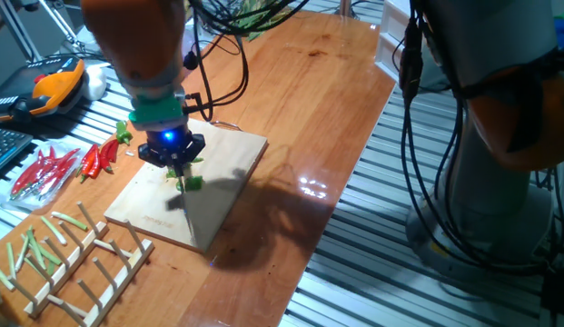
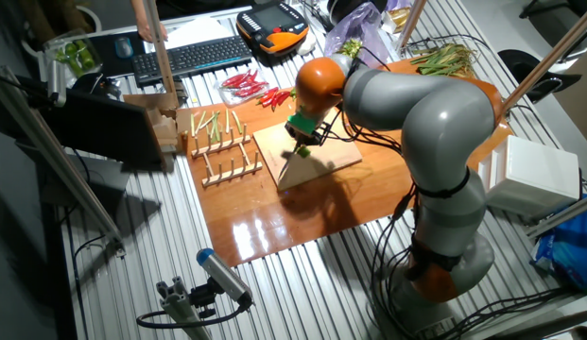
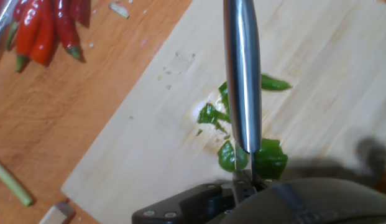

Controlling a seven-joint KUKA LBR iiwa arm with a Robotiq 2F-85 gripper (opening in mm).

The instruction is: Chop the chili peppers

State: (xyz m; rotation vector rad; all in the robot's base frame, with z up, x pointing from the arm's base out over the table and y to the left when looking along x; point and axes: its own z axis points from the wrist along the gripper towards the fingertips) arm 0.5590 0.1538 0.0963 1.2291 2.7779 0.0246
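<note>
glossy chili peppers [image 3: 269, 159], matt wooden board [image 3: 323, 56]

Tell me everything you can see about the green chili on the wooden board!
The green chili is glossy, bright green, and already cut into several small pieces. They lie close together on the pale wooden cutting board, with tiny green bits scattered beside them. One slim piece sits a little apart from the rest. A shiny metal knife handle, held in the robot's hand, crosses right over the pieces. The biggest chunks sit on either side of it, nearest the hand.

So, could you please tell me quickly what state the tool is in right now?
Tool: closed, holding a knife above the green chili pieces on the cutting board.
</note>
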